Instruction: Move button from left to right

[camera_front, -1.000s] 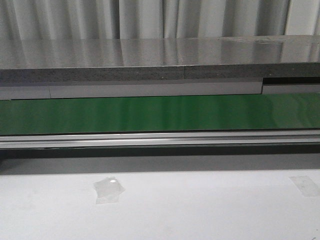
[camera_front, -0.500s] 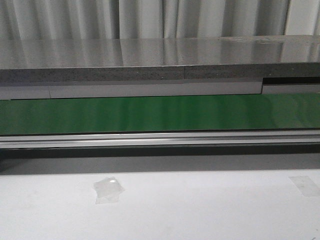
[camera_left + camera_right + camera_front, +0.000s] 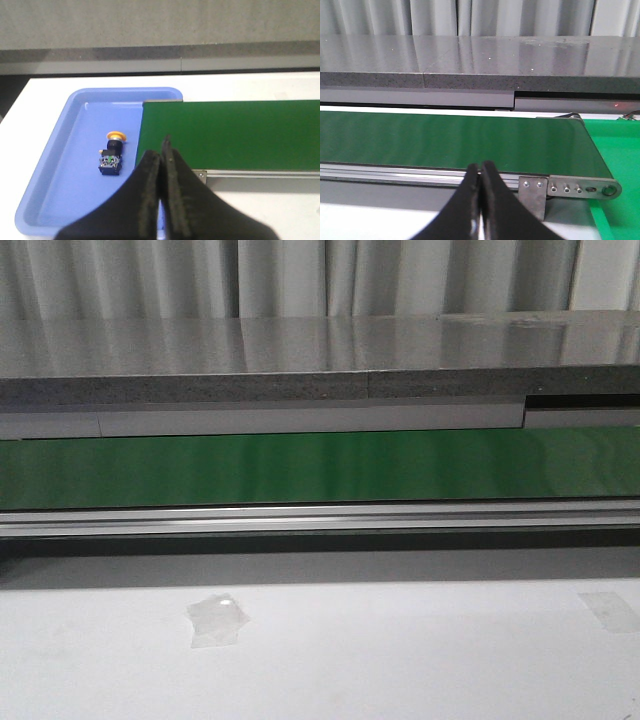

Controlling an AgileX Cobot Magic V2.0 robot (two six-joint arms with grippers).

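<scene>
We found the button (image 3: 112, 152) lying on its side in a shallow blue tray (image 3: 55, 165) at the left end of the green conveyor belt (image 3: 235, 132), its yellow cap pointing toward the tray's far wall and its black body toward the camera. Nothing was touching it. The left gripper (image 3: 162, 146) hung above the tray's edge where it met the belt, jaws pressed together and holding nothing, with the button off to one side of the fingertips and well below them. The right gripper (image 3: 481, 170) was likewise closed and empty, poised before the right end of the belt (image 3: 455, 142), beside a metal end bracket (image 3: 570, 189) and a brighter green surface (image 3: 615, 150). In the front view, only the belt (image 3: 320, 468), the white table (image 3: 400, 660) and two scraps of clear tape (image 3: 215, 620) appeared; neither arm nor the button showed there.

We judged the task not yet begun, with the pick-up as the step in hand. To do it well, we reckoned the left gripper would first need to open, shift sideways until centred over the button, and turn so the fingers closed across the flat sides of the black body rather than the round cap, which would likely slip. A descent stopping just short of the tray floor seemed wise, as did keeping clear of the belt's edge nearby.
</scene>
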